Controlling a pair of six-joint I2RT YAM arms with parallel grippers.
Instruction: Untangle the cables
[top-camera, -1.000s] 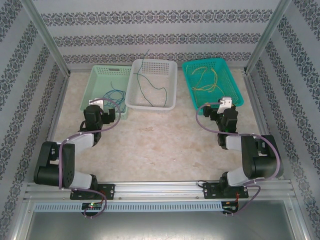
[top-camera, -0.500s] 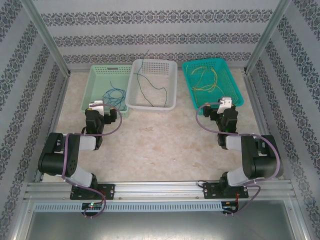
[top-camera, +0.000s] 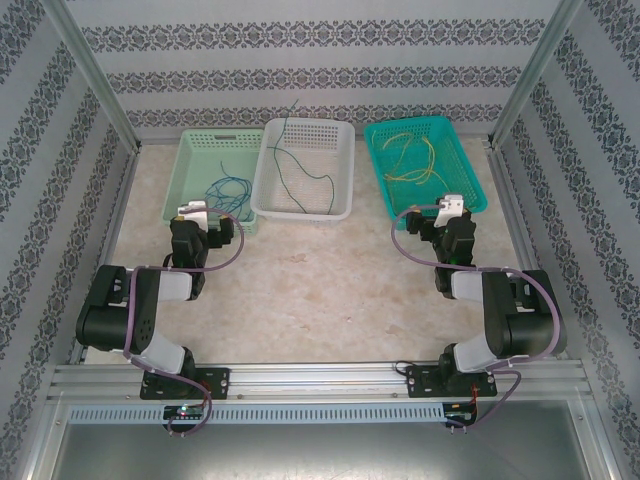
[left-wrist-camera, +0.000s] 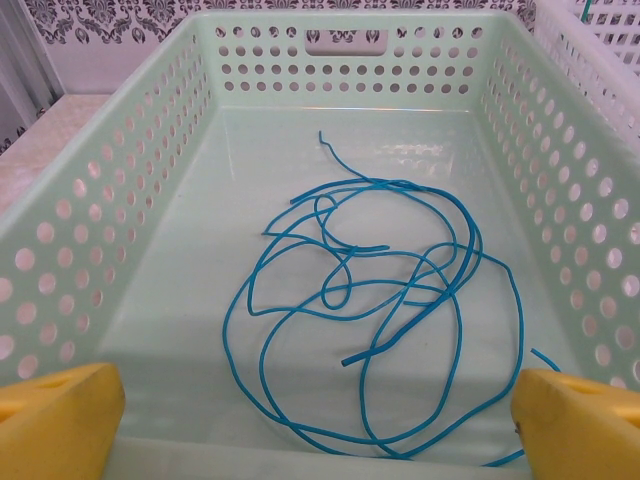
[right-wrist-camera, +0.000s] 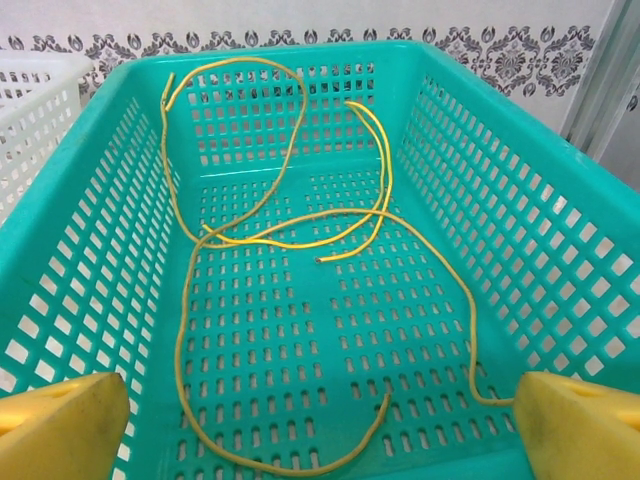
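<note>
Blue cables (left-wrist-camera: 452, 283) are lying looped in the mint basket (left-wrist-camera: 100, 200) at eleven o'clock on the bench (top-camera: 320, 290); a green cable (top-camera: 281, 165) is resting in the white basket (top-camera: 300, 214) at twelve; yellow cables (right-wrist-camera: 300, 242) are sprawling in the teal basket (right-wrist-camera: 500, 230) at one; left fingers (left-wrist-camera: 55, 420) and right fingers (right-wrist-camera: 580, 425) are hovering spread wide, gripping nothing.

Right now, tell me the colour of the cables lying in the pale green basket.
The cables are blue, clearest in the left wrist view.
</note>
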